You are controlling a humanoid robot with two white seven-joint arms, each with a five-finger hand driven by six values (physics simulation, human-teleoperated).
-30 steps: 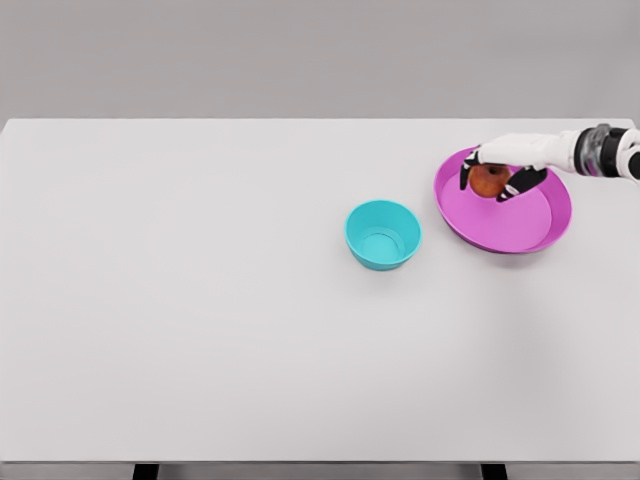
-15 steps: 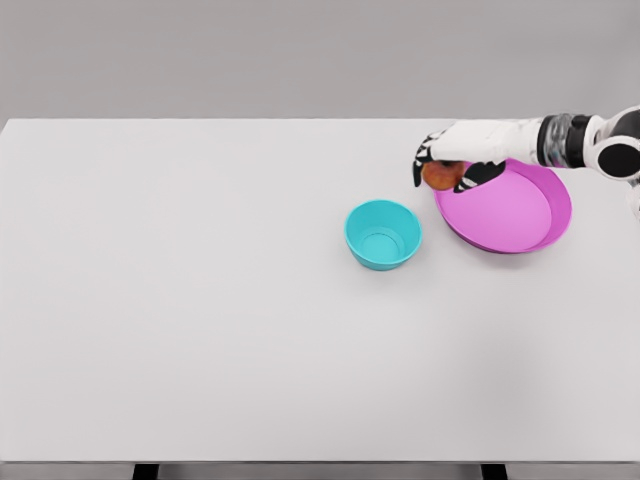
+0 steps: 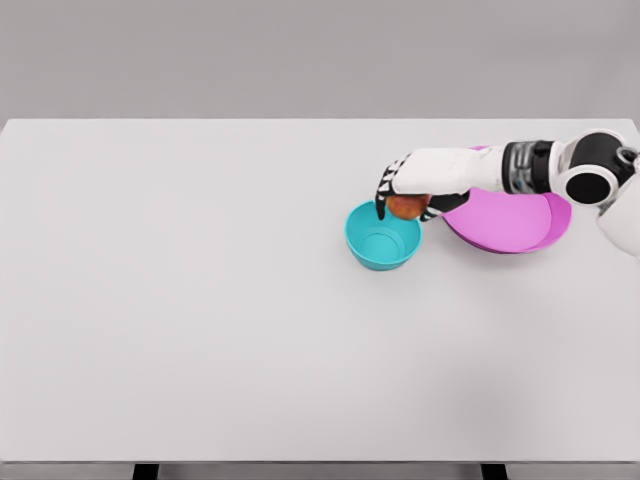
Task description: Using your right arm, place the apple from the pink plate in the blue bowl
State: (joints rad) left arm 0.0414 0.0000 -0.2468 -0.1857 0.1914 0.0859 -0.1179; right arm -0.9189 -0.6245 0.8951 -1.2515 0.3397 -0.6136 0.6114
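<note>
right robot hand [image 3: 408, 192], arm stretched leftward, grips the apple [image 3: 406, 207] above the blue bowl's [image 3: 381, 247] far rim.

**No readable text in view**

Nothing in the head view carries writing, a label, a brand mark, a number or a sign. The white table [image 3: 200, 300] is plain, the blue bowl [image 3: 372, 247] and pink plate [image 3: 520, 225] are single flat colours, and the apple [image 3: 407, 207] bears no sticker that can be made out. The right hand [image 3: 415, 185] and its arm show only white shells and dark joint bands, without lettering.
</note>
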